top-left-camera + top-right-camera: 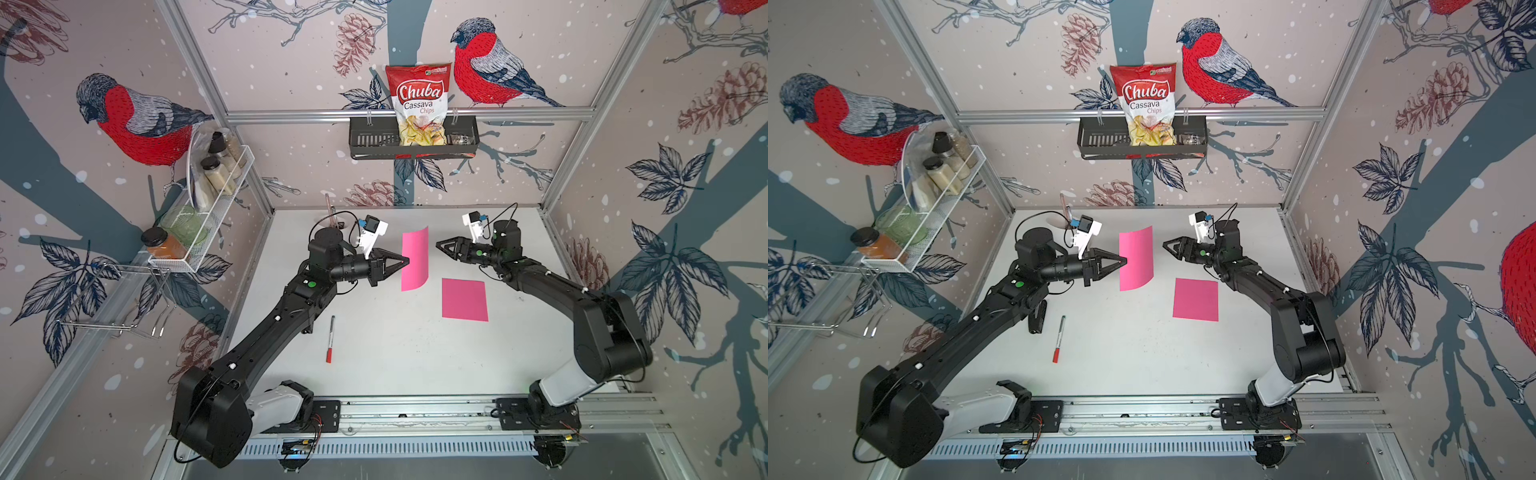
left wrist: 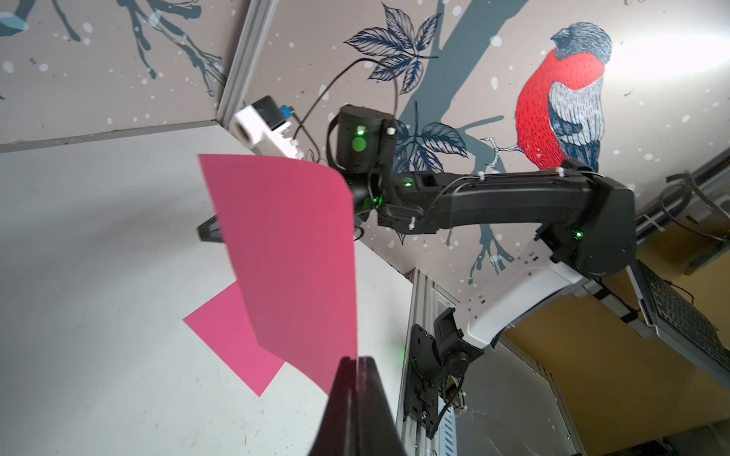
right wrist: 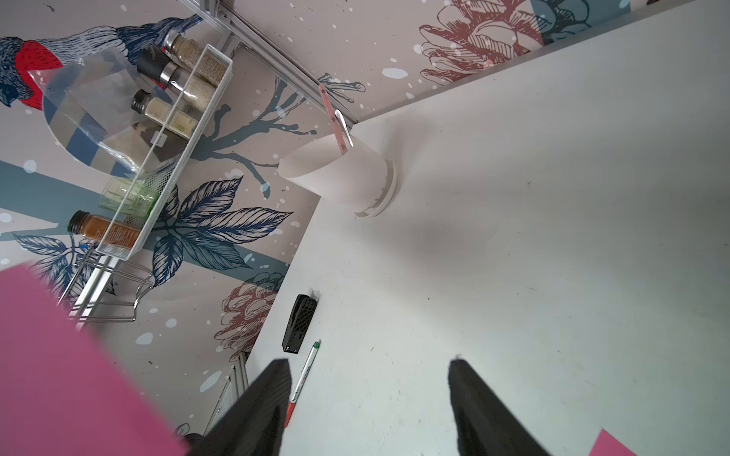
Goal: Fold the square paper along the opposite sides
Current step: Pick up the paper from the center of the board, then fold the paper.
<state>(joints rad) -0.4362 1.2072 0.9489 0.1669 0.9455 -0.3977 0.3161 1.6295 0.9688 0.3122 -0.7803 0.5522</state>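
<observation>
Paper [image 1: 414,259]: light, floppy, curling | left claw [image 1: 406,261] pinching one edge | right claw [image 1: 439,245] wide, empty, facing the free edge, likely the best hold

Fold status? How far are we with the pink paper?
Done: the left end effector is shut on one edge of a pink paper, lifted off the table and curling. In hand: the right end effector, open, faces the sheet with a gap, holding nothing. Left: bringing opposite sides together and creasing; no fold shows. A second pink sheet lies flat.
</observation>
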